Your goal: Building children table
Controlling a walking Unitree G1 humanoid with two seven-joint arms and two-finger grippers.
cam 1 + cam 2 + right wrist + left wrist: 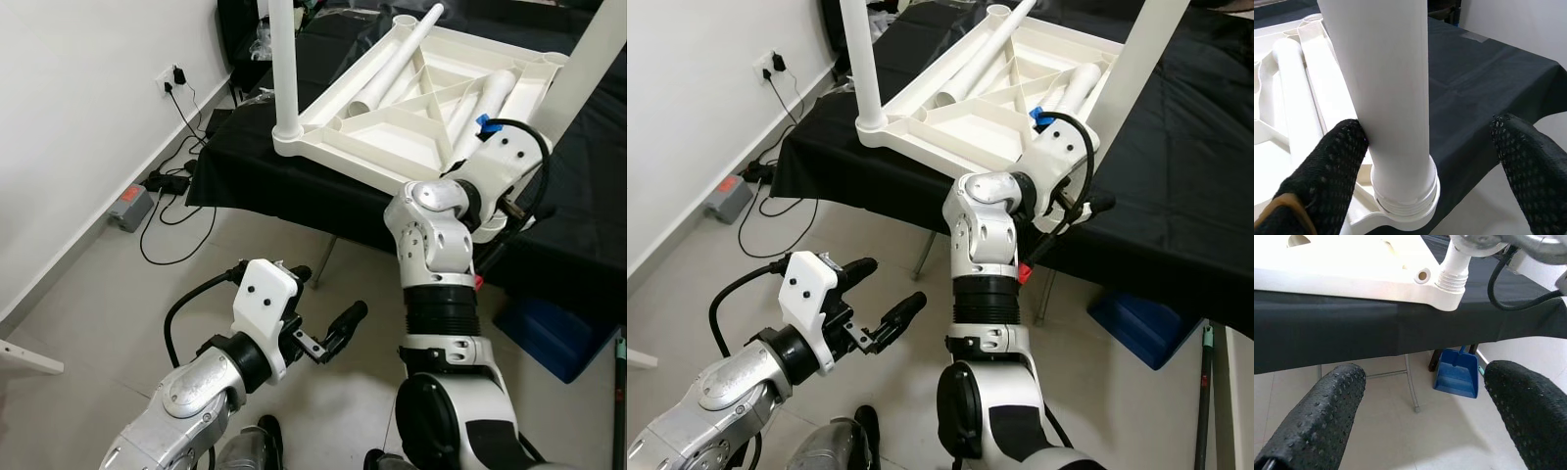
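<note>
The left gripper [323, 313] hovered high over the floor tiles, fingers spread, empty. The white plastic tabletop [411, 108] lay inverted on the black-draped table [1176, 176]. The right gripper [1430, 161] stood open around the white cylindrical leg [1386, 98], one finger touching it. Risk: the seated leg could tilt or cross-thread if pushed sideways.

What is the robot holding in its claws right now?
Nothing is gripped. The right gripper sits open around the base of a white table leg, with only one finger touching it. The left gripper is open above the floor.
</note>
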